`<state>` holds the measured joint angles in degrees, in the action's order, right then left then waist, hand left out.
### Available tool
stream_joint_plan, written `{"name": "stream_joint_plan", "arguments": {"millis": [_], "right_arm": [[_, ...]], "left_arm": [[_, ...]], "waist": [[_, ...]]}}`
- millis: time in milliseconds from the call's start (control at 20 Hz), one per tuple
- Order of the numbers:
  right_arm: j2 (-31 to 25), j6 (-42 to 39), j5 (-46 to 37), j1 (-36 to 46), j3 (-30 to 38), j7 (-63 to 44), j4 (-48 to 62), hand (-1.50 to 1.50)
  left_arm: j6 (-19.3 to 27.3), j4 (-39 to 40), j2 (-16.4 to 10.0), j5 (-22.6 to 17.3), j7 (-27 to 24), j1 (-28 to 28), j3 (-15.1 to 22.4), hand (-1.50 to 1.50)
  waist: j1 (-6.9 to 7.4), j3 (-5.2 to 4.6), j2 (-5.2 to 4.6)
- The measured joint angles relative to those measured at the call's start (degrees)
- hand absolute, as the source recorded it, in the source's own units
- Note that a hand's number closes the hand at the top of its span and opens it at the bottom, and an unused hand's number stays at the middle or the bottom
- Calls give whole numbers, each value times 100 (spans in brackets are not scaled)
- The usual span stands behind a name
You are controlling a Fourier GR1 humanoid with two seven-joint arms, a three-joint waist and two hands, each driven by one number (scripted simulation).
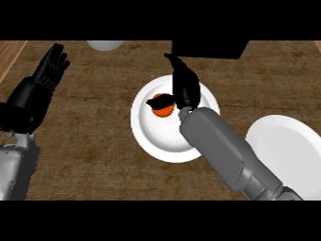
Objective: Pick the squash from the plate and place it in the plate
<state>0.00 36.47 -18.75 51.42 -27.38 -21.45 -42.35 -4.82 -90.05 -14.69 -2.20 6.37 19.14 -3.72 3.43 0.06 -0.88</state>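
A small, rounded orange squash with a smooth skin is seen over the left half of a round, glossy white plate near the middle of the counter; only part of it is shown, its upper side being covered, and whether it is resting on the plate or raised off it cannot be told. The black right hand is held above this same plate, with its thumb curled over the top of the squash, which is seen by the side of the hand, while the longer fingers are pointed towards the far edge of the counter. The black left hand is shown at the view's left, well apart from the plate, open with straight fingers up, at rest. Two white plates are counted: the one under the squash, and a second round white plate, bare, at the lower right, partly hidden by the smooth grey right forearm. One squash is seen. The counter is a dark brown wood-grain surface bordered by paler wooden strips at both sides. At the far edge, one rounded white object and one black box-like object are partly in view.
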Motion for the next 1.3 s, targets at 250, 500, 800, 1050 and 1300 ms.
{"name": "stream_joint_plan", "arguments": {"millis": [250, 500, 800, 1050, 1300], "right_arm": [[0, 496, 754, -7, 308, 740, -161, -150], [-40, 666, 1258, -395, 587, 1258, -619, -150], [-481, 312, 1618, -1155, 1098, 1674, -1447, -150], [-1064, -254, 1927, -2162, 1380, 1991, -2460, -150], [-1638, -871, 2149, -3039, 1701, 2290, -3232, -150]], "left_arm": [[-4, 10, -22, -6, 37, 25, -60, 0], [-15, 100, -42, 8, -129, -143, -181, 0], [-54, -96, -109, -11, -9, -286, -281, 0], [-55, -335, -71, -15, 46, -504, -303, 0], [-98, -369, -89, -14, 133, -441, -343, 0]], "waist": [[-85, 0, 22], [-233, -3, 62], [-345, -4, 94], [-387, -5, 107], [-388, -6, 102]]}}
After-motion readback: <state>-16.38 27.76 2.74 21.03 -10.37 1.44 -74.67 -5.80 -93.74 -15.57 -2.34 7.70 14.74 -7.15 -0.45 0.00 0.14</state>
